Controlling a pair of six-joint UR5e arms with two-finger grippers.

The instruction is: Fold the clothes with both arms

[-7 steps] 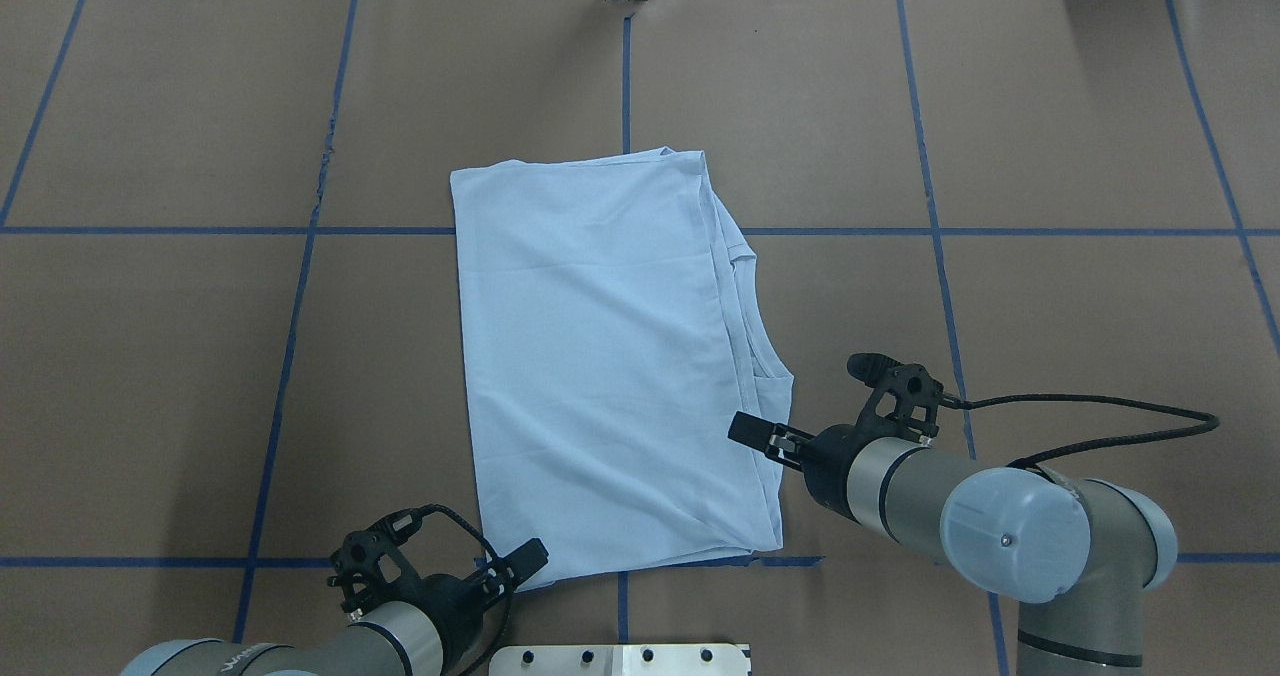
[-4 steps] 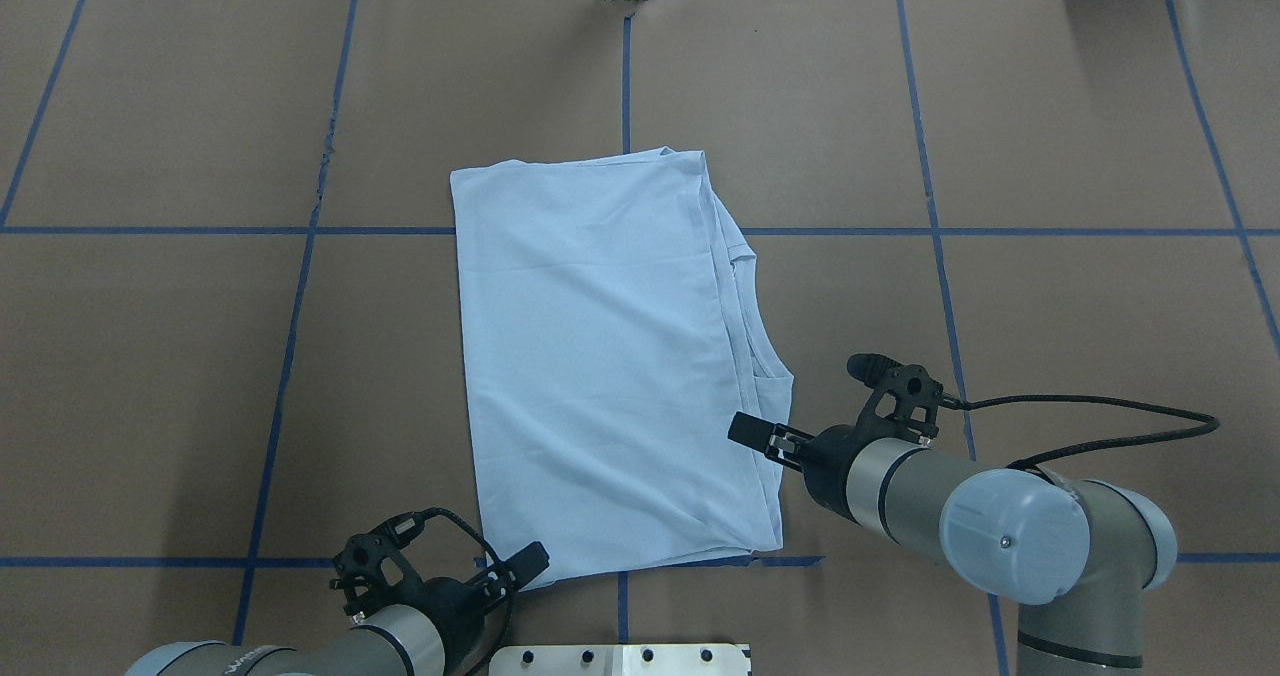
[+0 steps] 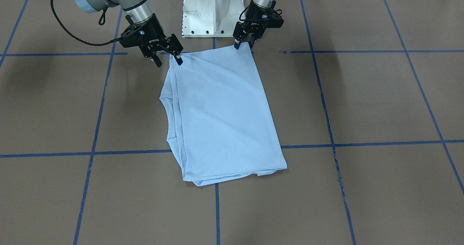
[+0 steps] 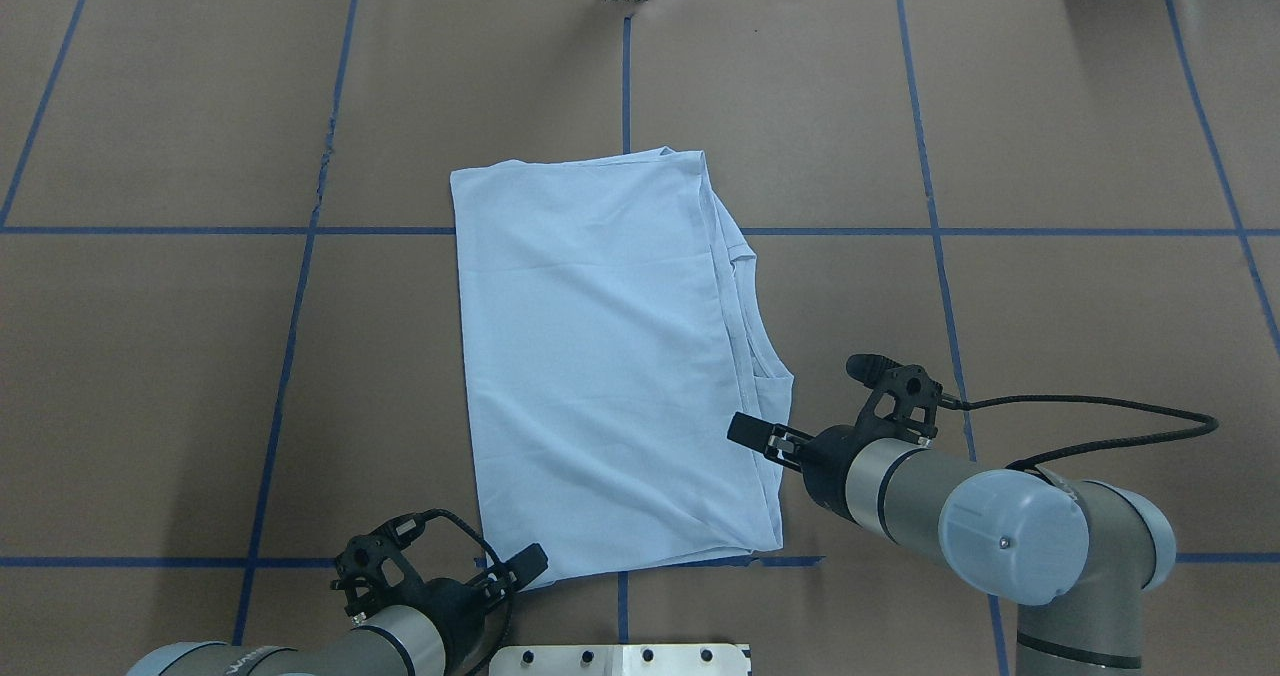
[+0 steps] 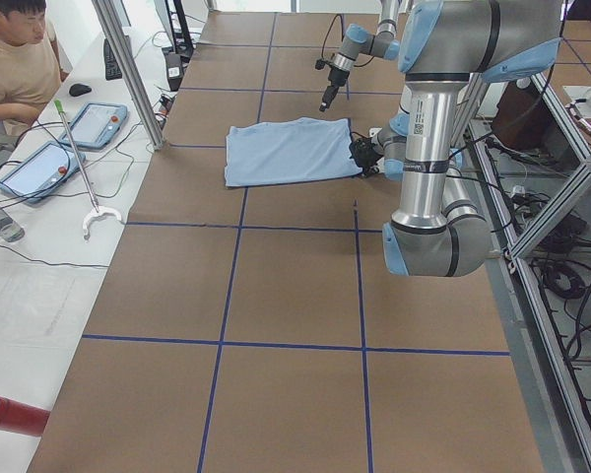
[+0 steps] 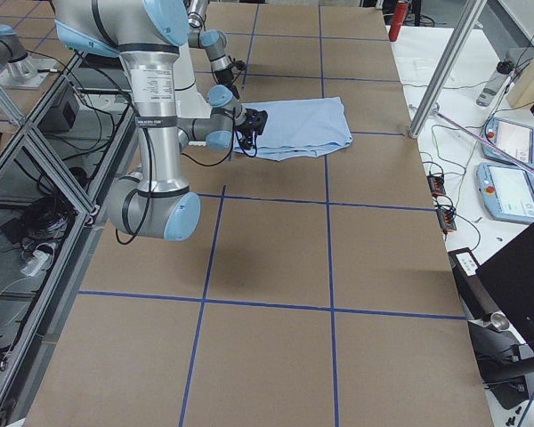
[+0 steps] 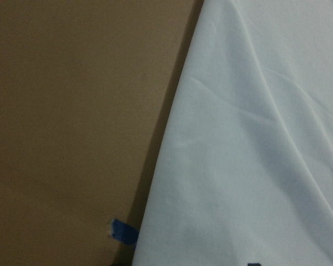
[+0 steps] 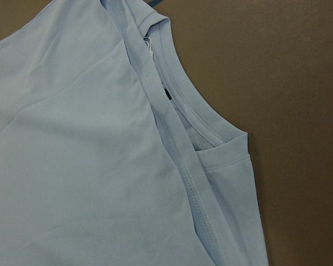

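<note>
The light blue T-shirt (image 4: 600, 356) lies folded in a rectangle on the brown table, collar (image 8: 194, 111) on the robot's right side. The chest print is hidden. My left gripper (image 4: 522, 568) is low at the shirt's near left corner, and in the front view (image 3: 243, 45) its fingers stand apart at that corner. My right gripper (image 4: 752, 434) is open at the shirt's near right edge. In the front view (image 3: 169, 61) one finger hovers above the cloth edge. Both wrist views show cloth and table, no fingers.
The white pedestal base (image 3: 212, 9) stands just behind the shirt's near edge. Blue tape lines (image 4: 930, 231) grid the table. An operator (image 5: 15, 59) sits beyond the far side with tablets (image 5: 98, 123) on a white bench.
My left gripper has closed slightly. The shirt and the right arm have not moved.
</note>
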